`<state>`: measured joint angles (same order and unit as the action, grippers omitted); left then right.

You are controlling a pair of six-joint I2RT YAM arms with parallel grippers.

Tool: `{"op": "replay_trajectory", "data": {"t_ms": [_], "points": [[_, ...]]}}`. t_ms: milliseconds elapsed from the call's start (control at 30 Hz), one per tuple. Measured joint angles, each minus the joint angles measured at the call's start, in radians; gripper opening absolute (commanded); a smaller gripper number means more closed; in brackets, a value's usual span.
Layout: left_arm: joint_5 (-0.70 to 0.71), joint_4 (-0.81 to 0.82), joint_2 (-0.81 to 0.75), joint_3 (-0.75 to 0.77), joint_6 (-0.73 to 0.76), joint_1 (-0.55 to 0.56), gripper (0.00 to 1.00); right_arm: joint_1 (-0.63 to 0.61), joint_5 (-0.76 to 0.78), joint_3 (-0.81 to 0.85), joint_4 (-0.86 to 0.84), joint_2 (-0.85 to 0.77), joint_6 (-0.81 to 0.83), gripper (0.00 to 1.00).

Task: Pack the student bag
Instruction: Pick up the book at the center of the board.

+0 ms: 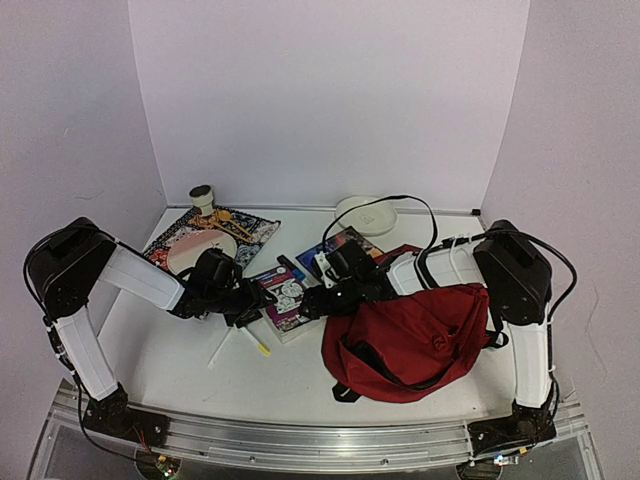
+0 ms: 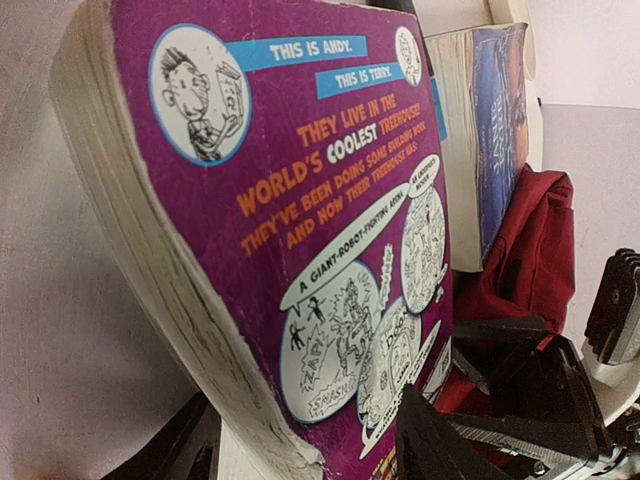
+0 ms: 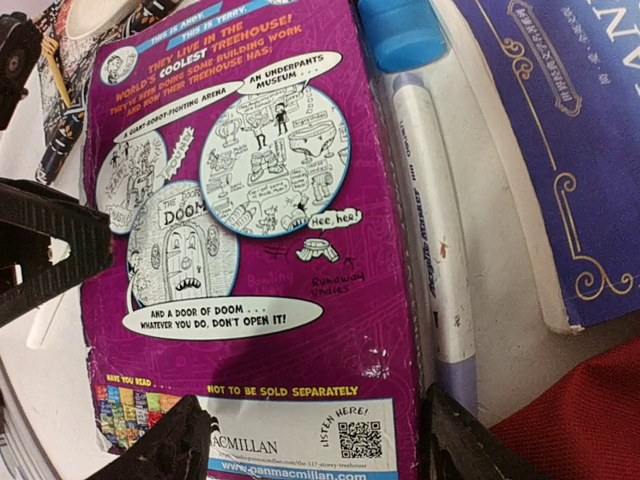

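Student bag (image 1: 420,340) beside outstretched right arm (image 1: 425,268)

— What is closing the scene in?
— Three plain, pale lilac panels are boxing it in. The back wall (image 1: 330,100) is filling the upper middle of the frame, while the left wall (image 1: 60,120) and the right wall (image 1: 585,120) are angling in from the upper corners.
— And underneath?
— A white bench (image 1: 270,375) is spreading across the lower half and meeting the panels at a clean seam. A ribbed metal rail (image 1: 300,440) is running along its near edge at the bottom.
— How is the light falling?
— Softly and evenly; only faint shadows are lying on the bench.
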<state>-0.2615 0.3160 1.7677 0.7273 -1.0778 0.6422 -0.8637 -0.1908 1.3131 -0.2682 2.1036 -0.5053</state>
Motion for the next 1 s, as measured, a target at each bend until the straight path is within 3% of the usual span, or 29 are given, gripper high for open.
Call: {"op": "replay_trajectory", "data": {"t_ms": [533, 1000], "points": [[0.011, 0.049, -0.025, -0.055, -0.083, 0.0, 0.41, 0.012, -0.12, -0.051, -0.068, -0.019, -0.105, 0.71], [-0.004, 0.056, -0.114, -0.086, -0.126, 0.018, 0.17, -0.008, -0.108, -0.101, -0.086, -0.054, -0.075, 0.73]]}}
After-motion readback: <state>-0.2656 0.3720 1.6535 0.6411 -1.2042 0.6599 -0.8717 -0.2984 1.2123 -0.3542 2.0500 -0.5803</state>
